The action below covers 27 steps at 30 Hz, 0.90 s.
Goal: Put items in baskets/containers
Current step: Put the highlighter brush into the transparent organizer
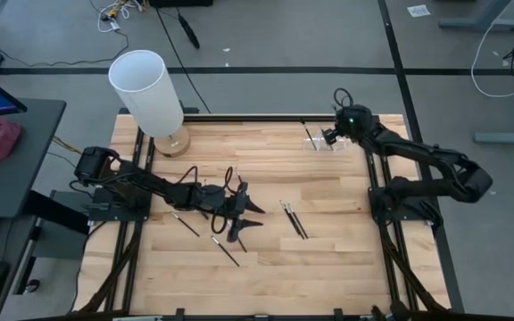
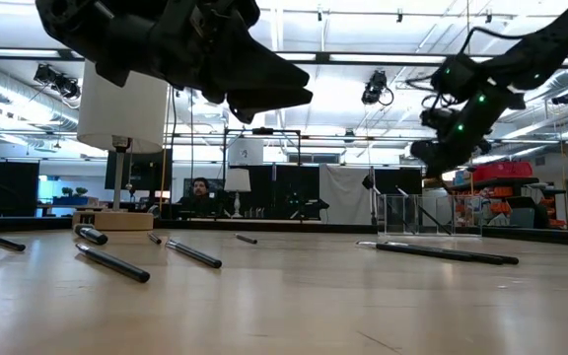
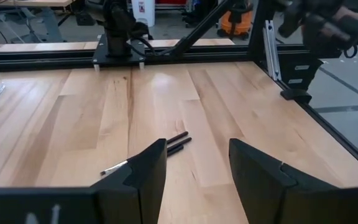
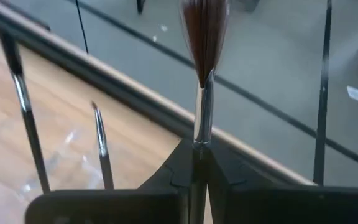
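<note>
The right gripper is pinched on a thin makeup brush with a silver ferrule and reddish-brown bristles, and is held near the far right corner of the pale wooden counter, just beside the small clear plastic holder; slim dark brush handles are seen standing in that holder (two at least in the right wrist view). The left gripper is spread with nothing between its fingers, and is held above the middle of the counter; three dark brushes lying side by side are found right of centre, and further dark-handled brushes are scattered toward the left and near edges. A tall white cylinder on a round wooden base is set at the far left corner.
</note>
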### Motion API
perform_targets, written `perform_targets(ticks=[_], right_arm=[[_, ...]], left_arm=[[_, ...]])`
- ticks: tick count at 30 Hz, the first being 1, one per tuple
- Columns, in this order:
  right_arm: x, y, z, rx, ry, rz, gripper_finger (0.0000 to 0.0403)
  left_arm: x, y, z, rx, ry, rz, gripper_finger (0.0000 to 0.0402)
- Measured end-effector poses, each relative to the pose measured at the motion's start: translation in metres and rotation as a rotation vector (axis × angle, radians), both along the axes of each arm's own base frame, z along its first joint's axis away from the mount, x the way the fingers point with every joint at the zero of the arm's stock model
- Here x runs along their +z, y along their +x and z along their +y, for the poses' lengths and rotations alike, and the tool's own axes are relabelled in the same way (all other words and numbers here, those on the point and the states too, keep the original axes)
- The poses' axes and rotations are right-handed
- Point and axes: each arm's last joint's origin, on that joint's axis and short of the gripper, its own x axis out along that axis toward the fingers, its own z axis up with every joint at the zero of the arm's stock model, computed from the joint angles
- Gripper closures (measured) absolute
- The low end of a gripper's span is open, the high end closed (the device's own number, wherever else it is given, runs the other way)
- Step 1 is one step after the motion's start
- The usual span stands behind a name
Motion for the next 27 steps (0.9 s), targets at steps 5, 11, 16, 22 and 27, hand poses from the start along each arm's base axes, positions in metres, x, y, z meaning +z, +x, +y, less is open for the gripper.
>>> perform_targets(ticks=[5,11,16,22,27], right_arm=[[-0.015,-0.001,-0.004,-0.028,0.077,0.045,0.0385],[-0.020,-0.001,-0.006,-0.051,0.103,0.047,0.0376],[-0.021,-0.002,-0.005,-0.067,0.121,0.045,0.0361],[-0.022,-0.004,-0.004,-0.076,0.143,0.054,0.0359],[-0.022,-0.004,-0.004,-0.083,0.147,0.048,0.0357]], left_arm=[[0.000,0.000,-0.002,-0.007,0.001,0.000,0.0225],[0.000,0.000,-0.002,-0.007,0.001,0.000,0.0225],[0.000,0.000,-0.002,-0.007,0.001,0.000,0.0225],[0.000,0.000,-0.002,-0.007,0.001,0.000,0.0225],[0.000,0.000,-0.002,-0.007,0.000,0.001,0.0225]])
